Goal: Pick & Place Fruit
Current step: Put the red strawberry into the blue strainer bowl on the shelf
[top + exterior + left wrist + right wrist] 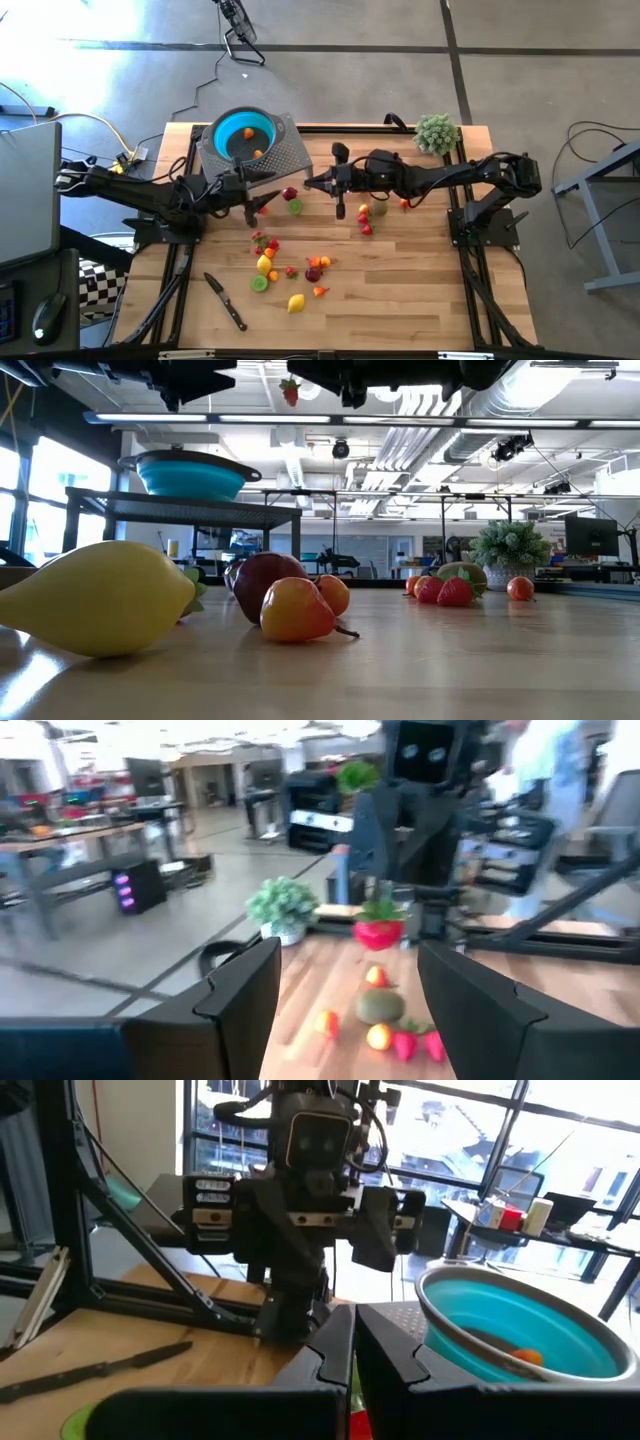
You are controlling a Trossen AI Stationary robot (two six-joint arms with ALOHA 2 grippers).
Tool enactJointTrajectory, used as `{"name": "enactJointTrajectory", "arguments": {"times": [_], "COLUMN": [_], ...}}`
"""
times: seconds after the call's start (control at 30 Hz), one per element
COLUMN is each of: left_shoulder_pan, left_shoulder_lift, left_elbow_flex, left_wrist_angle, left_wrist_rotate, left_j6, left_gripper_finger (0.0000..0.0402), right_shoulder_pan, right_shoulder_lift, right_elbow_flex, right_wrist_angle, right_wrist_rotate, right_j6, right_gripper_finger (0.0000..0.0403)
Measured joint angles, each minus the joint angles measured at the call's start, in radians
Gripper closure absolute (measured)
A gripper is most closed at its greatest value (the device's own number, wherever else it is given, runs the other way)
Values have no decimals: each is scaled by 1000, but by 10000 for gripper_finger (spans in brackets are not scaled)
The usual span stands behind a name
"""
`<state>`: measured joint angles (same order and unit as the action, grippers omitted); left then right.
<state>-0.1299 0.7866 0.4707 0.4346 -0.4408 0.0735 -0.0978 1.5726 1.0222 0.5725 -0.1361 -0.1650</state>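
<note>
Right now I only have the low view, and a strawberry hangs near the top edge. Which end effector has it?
Observer: The right end effector has it, shut on the strawberry.
Operator: And the left one?
Observer: The left end effector is open and faces the strawberry without touching it.
Operator: Is anything in the teal bowl?
Observer: Yes, an orange fruit lies inside the teal bowl.

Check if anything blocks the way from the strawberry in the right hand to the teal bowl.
Nothing visible blocks it. The right hand, shut on the strawberry, sees the teal bowl unobstructed. The open left hand faces it just beside that path, so probably swing wide of it.
</note>
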Motion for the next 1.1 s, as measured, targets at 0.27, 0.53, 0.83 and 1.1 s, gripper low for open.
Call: {"name": "enactJointTrajectory", "arguments": {"times": [0.27,0.53,0.83,1.1], "left_shoulder_pan": [148,204,202,202], "left_shoulder_lift": [21,21,70,150], "left_elbow_flex": [40,39,39,39], "left_wrist_angle": [-80,-78,-77,-22], "left_wrist_rotate": [185,297,323,323], "left_j6": [-108,-107,-108,-108], "left_gripper_finger": [169,169,169,169], "right_shoulder_pan": [14,25,24,24], "right_shoulder_lift": [0,0,0,0], "right_elbow_flex": [0,0,0,0], "right_wrist_angle": [48,31,30,30], "right_wrist_rotate": [-37,-19,-19,-20], "right_j6": [2,-19,-19,-19], "right_gripper_finger": [399,399,399,399]}}
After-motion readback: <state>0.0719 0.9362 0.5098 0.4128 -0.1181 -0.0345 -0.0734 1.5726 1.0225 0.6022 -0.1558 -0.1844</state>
